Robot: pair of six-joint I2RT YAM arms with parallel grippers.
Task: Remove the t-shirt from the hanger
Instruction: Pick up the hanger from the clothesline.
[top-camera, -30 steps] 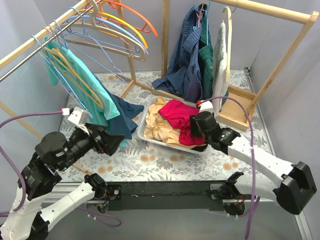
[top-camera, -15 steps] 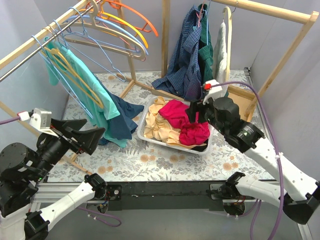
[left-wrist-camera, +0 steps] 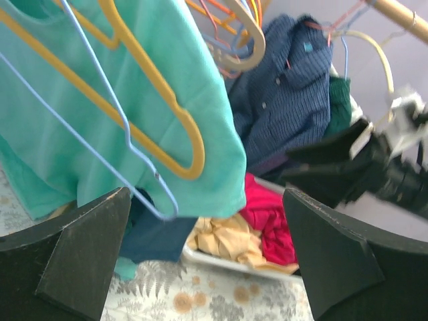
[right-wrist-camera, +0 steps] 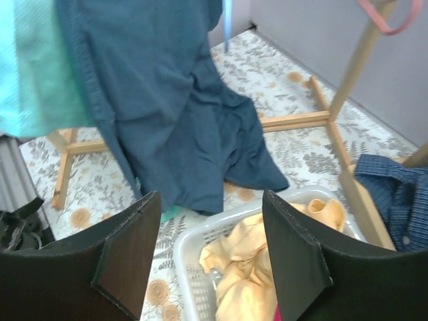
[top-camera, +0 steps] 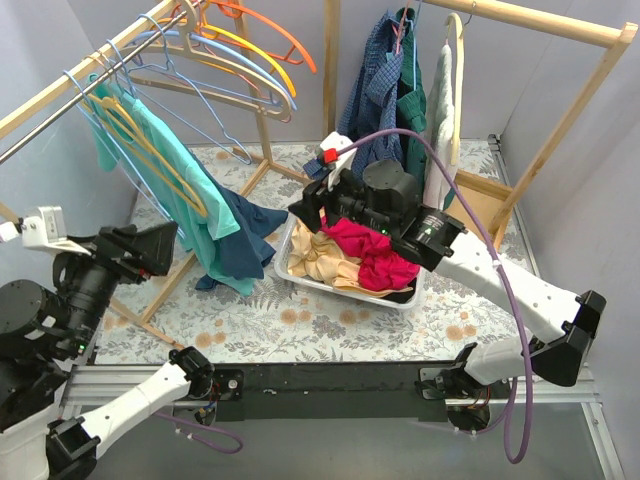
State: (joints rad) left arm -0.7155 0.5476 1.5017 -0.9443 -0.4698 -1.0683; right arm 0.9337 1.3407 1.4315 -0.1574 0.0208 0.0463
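Note:
A teal t-shirt [top-camera: 170, 165] hangs on a yellow hanger [top-camera: 150, 150] on the left rack, with a dark blue garment [top-camera: 245, 235] hanging behind it. In the left wrist view the t-shirt [left-wrist-camera: 200, 100], its yellow hanger [left-wrist-camera: 164, 100] and a blue wire hanger [left-wrist-camera: 100, 137] fill the top. My left gripper [top-camera: 150, 245] is open and empty, just left of the shirt's hem [left-wrist-camera: 207, 261]. My right gripper [top-camera: 308, 208] is open and empty over the basket's left end, facing the dark blue garment [right-wrist-camera: 167, 120] [right-wrist-camera: 210, 257].
A white basket [top-camera: 290, 272] holds yellow and red clothes [top-camera: 375, 255]. Empty hangers [top-camera: 235, 60] hang on the left rack. A second wooden rack [top-camera: 560, 120] at the back right carries several shirts [top-camera: 385, 110]. The rack's wooden feet [right-wrist-camera: 294, 122] lie on the floral mat.
My right arm has swung left from over the basket's right side towards the left rack. My left arm has drawn back to the left, its gripper still open.

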